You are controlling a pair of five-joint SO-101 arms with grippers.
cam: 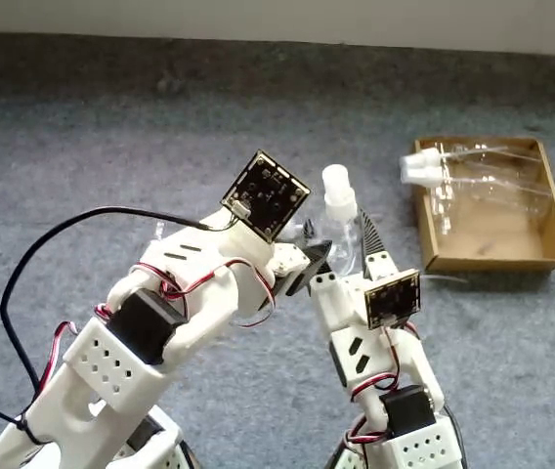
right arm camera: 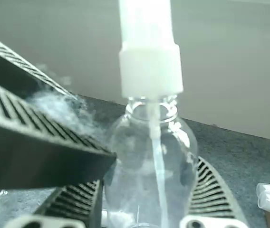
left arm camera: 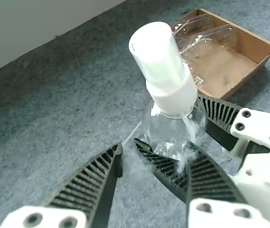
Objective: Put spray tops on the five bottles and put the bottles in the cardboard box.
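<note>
1. High view, hidden parts: the left arm's wrist and its camera board cover most of the left gripper (cam: pixel 309 262), so its fingers are hard to make out here. One finger of the right gripper (cam: pixel 346 249) is also covered.
2. High view, pose: both arms lean in from the near edge and meet at the middle of the grey tabletop (cam: pixel 111 127). The right gripper is closed on a clear bottle (cam: pixel 344 239), which stands upright with a white spray top (cam: pixel 337 188) on its neck.
3. High view, surroundings: the cardboard box (cam: pixel 488 262) lies well apart on one side. Clear bottles lie in it on their sides, and at least two white tops (cam: pixel 422 166) reach over its rim. The exact number is hard to tell. A black cable (cam: pixel 33 256) curves beside the left arm.
4. Left wrist view: the left gripper (left arm camera: pixel 128 147) is parted and holds nothing. One of its fingers overlaps the lower part of the bottle (left arm camera: pixel 173 130), so the base is hidden. Behind the bottle one ribbed finger (left arm camera: pixel 218 116) of the right gripper touches the glass. The box (left arm camera: pixel 230 64) is beyond.
5. Right wrist view: the bottle (right arm camera: pixel 149 156) sits between the two fingers of the right gripper (right arm camera: pixel 149 176). The spray top (right arm camera: pixel 149 66) is cut off by the frame. The ribbed fingers (right arm camera: pixel 35 147) of the left gripper are just beside the bottle and block one side.
</note>
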